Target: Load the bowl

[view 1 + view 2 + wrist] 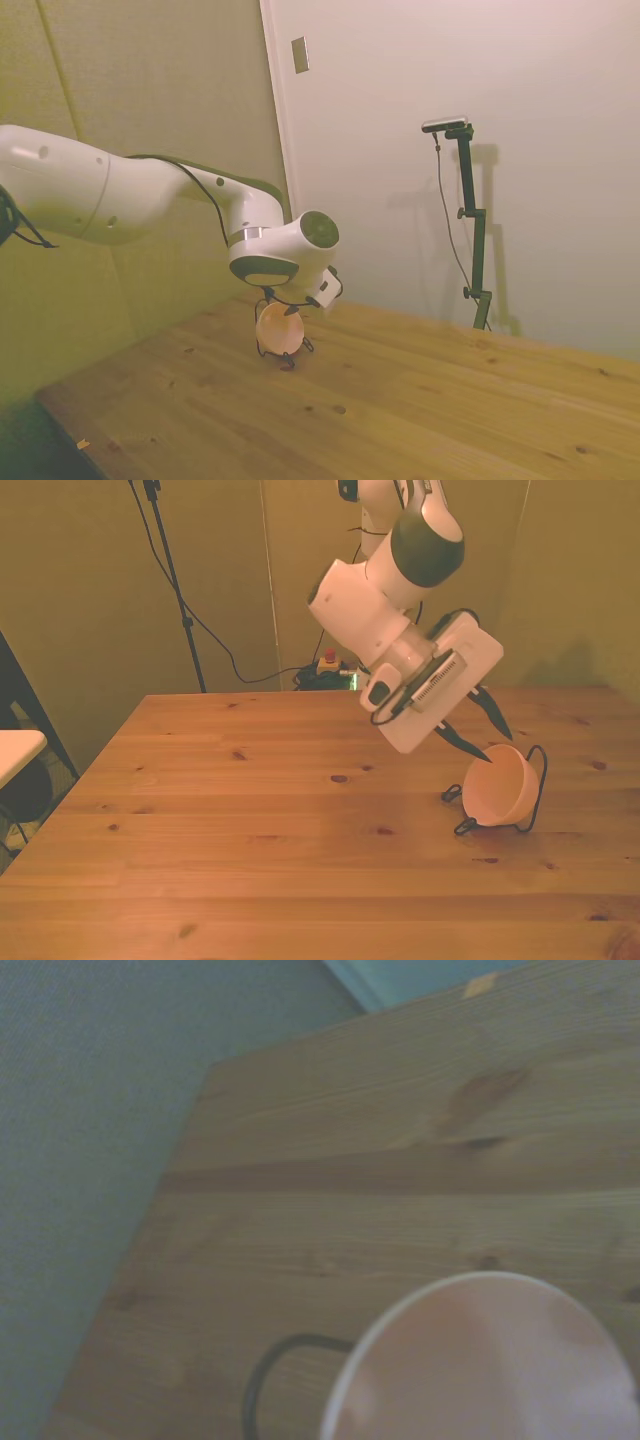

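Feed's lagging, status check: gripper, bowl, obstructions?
Gripper open, just above bowl. Small pale peach-pink bowl on edge in thin black wire rack. Nothing obstructing.

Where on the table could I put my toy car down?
Nearly anywhere: the wooden table is bare from the front view's left edge across to the middle. Only its right side is crowded, where the bowl sits tilted in the wire rack under the gripper.

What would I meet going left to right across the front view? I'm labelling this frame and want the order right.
Bare table → gripper → bowl, standing tilted in the wire rack, whose loop shows just past the bowl's right side.
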### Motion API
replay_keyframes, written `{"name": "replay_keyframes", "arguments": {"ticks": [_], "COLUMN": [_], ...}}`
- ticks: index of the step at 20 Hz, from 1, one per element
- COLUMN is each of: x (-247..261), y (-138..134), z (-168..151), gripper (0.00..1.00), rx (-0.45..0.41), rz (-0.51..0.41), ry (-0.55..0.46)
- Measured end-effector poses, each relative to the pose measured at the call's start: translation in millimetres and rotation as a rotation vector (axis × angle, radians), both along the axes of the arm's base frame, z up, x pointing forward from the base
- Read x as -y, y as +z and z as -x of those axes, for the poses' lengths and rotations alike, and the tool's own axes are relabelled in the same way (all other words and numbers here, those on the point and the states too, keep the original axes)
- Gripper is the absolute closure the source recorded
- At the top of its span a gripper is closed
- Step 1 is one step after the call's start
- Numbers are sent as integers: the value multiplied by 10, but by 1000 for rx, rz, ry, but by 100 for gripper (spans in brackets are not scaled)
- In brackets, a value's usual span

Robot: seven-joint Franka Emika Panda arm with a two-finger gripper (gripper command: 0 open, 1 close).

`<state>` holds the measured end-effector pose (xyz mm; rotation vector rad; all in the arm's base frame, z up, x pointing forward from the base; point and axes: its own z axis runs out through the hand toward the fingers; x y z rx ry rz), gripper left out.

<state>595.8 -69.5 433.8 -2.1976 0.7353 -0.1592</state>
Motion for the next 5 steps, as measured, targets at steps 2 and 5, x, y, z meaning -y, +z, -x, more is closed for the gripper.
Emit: {"name": "replay_keyframes", "arguments": {"ticks": [2,5], "x": [174,344], "y": [173,383], "z": [172,479], "gripper": [0,0], "rx": [-5,-15], "rz": [47,108], "ry": [-22,-49]}}
